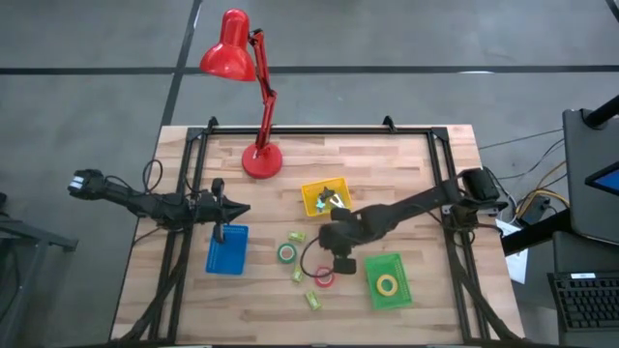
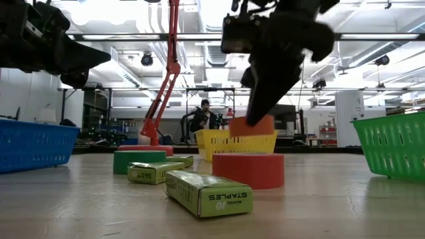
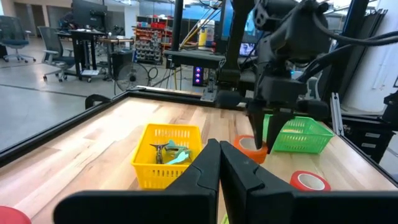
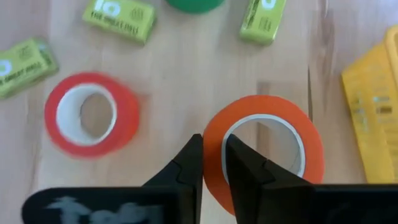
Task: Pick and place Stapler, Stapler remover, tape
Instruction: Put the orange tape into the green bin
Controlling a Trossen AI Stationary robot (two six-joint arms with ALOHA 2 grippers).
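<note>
My right gripper [image 4: 213,146] is shut on the orange tape roll [image 4: 261,149] just above the table's middle, between the yellow basket [image 1: 324,198] and the green basket [image 1: 387,280]. The red tape [image 4: 90,114] and the green tape [image 1: 287,253] lie flat on the wood. The yellow tape [image 1: 388,284] lies in the green basket. A stapler remover [image 3: 171,152] sits in the yellow basket. I see no stapler. My left gripper [image 3: 219,165] is shut and empty, hovering just behind the blue basket [image 1: 227,249]. My right gripper pinches the orange roll's wall [image 4: 214,127] with one finger [image 4: 245,174] inside the pale core and the other outside. The fingers come from above, pointing down. The roll [image 2: 252,126] hangs level below them, lifted clear of the table.
A red desk lamp [image 1: 261,159] stands at the far edge. Several lime-green staple boxes [image 2: 209,192] lie near the red and green rolls. A black frame [image 1: 193,155] borders the tabletop. A person is in the room behind [image 2: 199,119].
</note>
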